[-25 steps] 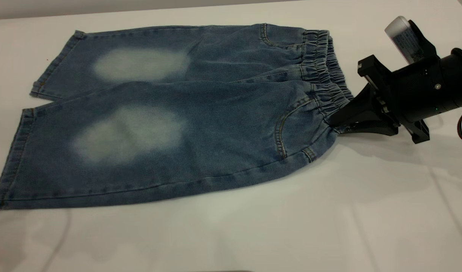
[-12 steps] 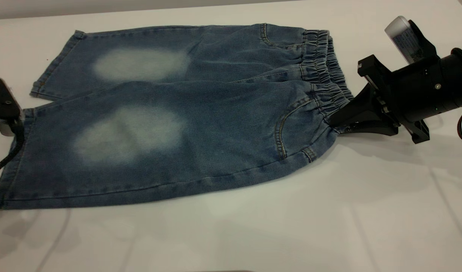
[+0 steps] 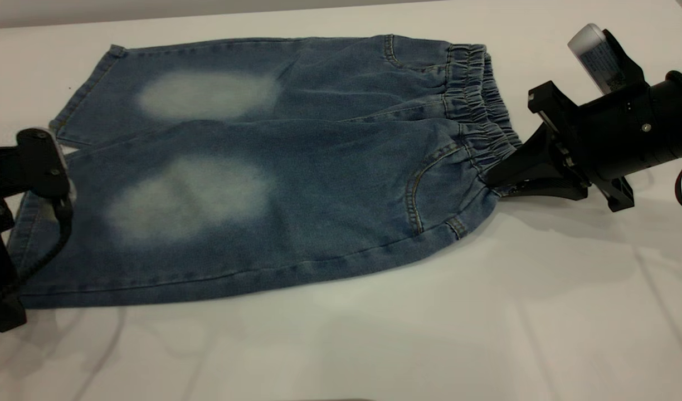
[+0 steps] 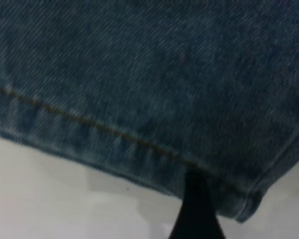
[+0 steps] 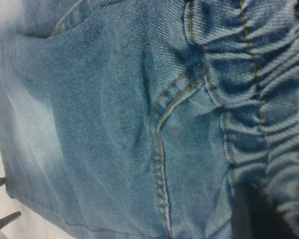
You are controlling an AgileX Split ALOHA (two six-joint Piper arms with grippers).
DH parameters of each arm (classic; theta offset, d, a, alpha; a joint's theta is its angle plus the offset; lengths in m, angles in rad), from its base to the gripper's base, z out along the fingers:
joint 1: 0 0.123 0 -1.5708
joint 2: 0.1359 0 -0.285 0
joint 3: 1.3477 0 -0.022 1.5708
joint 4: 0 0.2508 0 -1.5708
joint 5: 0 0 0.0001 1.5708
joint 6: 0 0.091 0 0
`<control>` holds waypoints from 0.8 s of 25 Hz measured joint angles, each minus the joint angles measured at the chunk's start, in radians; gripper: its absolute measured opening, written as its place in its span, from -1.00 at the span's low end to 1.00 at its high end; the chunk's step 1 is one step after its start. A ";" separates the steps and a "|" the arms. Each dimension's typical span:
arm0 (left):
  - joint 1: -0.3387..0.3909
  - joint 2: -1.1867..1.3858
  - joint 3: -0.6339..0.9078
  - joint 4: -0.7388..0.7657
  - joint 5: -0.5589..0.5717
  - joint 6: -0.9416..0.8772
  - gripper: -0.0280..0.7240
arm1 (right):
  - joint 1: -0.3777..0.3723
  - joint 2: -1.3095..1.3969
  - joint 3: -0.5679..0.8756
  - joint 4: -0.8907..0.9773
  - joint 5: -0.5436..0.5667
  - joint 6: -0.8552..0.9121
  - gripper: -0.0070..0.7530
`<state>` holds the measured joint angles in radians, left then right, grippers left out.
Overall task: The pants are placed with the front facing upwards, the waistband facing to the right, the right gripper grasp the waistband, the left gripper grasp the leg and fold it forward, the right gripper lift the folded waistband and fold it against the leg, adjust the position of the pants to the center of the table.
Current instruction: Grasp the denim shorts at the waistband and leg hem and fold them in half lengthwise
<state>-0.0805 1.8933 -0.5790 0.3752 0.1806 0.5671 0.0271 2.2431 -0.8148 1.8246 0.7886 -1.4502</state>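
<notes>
Since the earlier frames the left gripper (image 3: 18,223) has come in from the left edge of the exterior view and now hangs over the hem of the near leg at the lower left of the frame, where before only a sliver of it showed; the pants (image 3: 274,167) and the right arm have not shifted. Its wrist view shows the stitched hem (image 4: 114,144) close below with one dark fingertip (image 4: 194,209) at the cloth's edge, but whether the fingers are apart or together I cannot tell, and nothing looks gripped yet.

At the right of the frame the right gripper (image 3: 500,178) is clamped on the near end of the ruched waistband (image 3: 483,128), its jaws pinching the gathered denim where it meets the table (image 3: 486,312).

The pants lie flat, front up, long axis running left to right across the upper half of the exterior view, waistband at the right, leg hems at the left, faded knee patches (image 3: 190,195) between. So the left gripper is the nearer arm to the leg end, and the hem lies directly under it; judging from this, the next step calls for a short drop and a pinch on the hem, then both arms carrying the near edge across the pants' width
</notes>
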 joint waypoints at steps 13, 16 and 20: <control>0.000 0.039 -0.010 0.006 -0.062 0.001 0.19 | 0.000 0.000 0.000 -0.008 0.023 -0.003 -0.85; 0.000 0.041 -0.010 0.005 -0.062 0.001 -0.10 | 0.000 0.000 0.000 -0.010 0.023 -0.003 -0.85; 0.000 0.043 -0.010 0.004 -0.062 0.001 -0.69 | 0.000 0.000 0.000 -0.013 0.031 -0.003 -0.85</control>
<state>-0.0805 1.9367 -0.5886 0.3792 0.1187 0.5681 0.0271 2.2431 -0.8148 1.8121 0.8194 -1.4531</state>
